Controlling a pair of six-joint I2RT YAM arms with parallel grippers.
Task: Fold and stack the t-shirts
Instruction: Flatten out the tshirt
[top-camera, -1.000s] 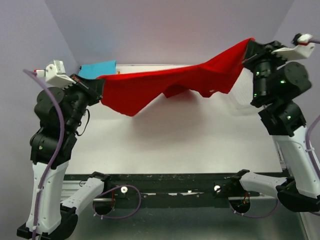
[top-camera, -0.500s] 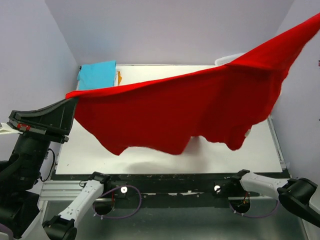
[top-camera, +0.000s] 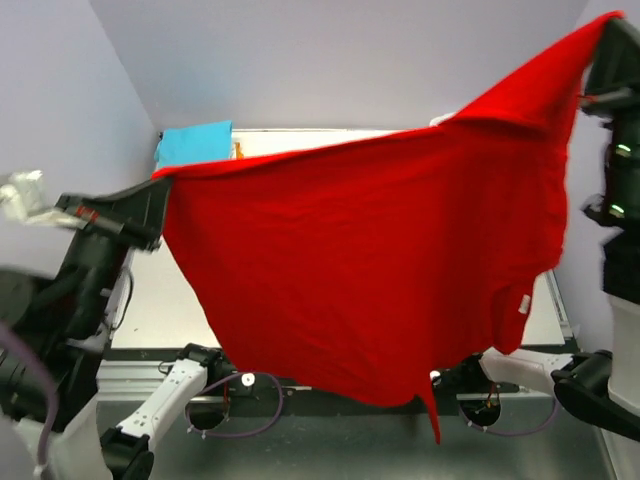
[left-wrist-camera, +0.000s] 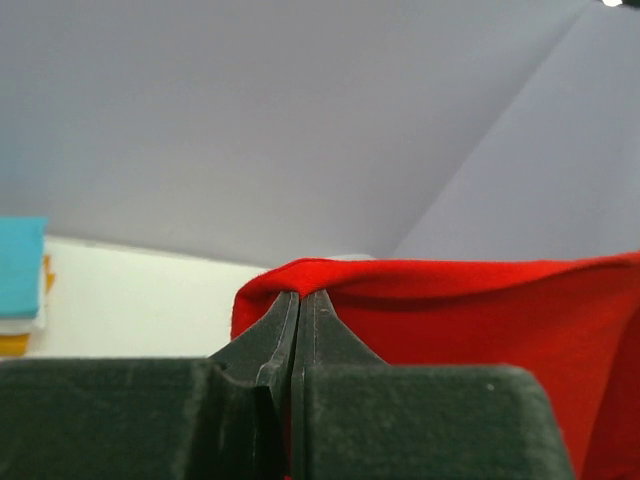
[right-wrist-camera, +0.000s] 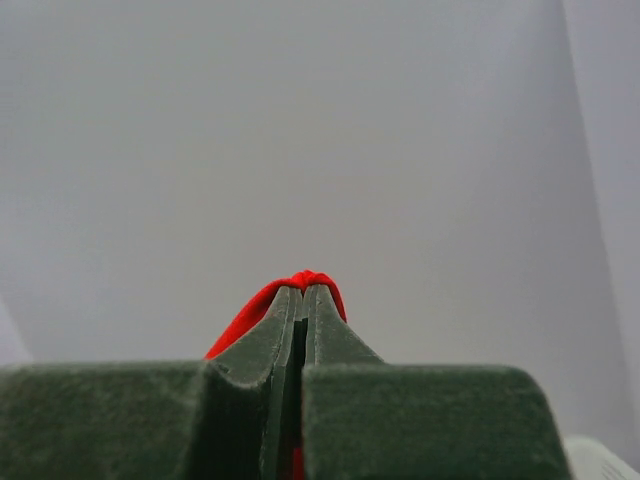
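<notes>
A bright red t-shirt (top-camera: 370, 260) hangs spread wide in the air above the table, close to the top camera, stretched between both arms. My left gripper (top-camera: 163, 180) is shut on its left corner; the left wrist view shows the closed fingertips (left-wrist-camera: 300, 296) pinching the red cloth (left-wrist-camera: 470, 310). My right gripper (top-camera: 600, 30), raised high at the upper right, is shut on the other corner, with red cloth (right-wrist-camera: 250, 315) folded over its tips (right-wrist-camera: 304, 290). A folded turquoise shirt (top-camera: 193, 143) tops a stack at the table's far left corner, an orange-yellow edge (top-camera: 238, 150) beside it.
The white table (top-camera: 150, 300) shows only at the left of the hanging shirt, in a strip at the right (top-camera: 545, 310) and in a strip along the back. A white object's edge (top-camera: 443, 119) peeks over the shirt at the far right. Grey walls enclose the back and sides.
Both arms have lifted the red shirt up and toward the camera. It went from a sagging bunch to a wide hanging sheet that hides most of the table.
</notes>
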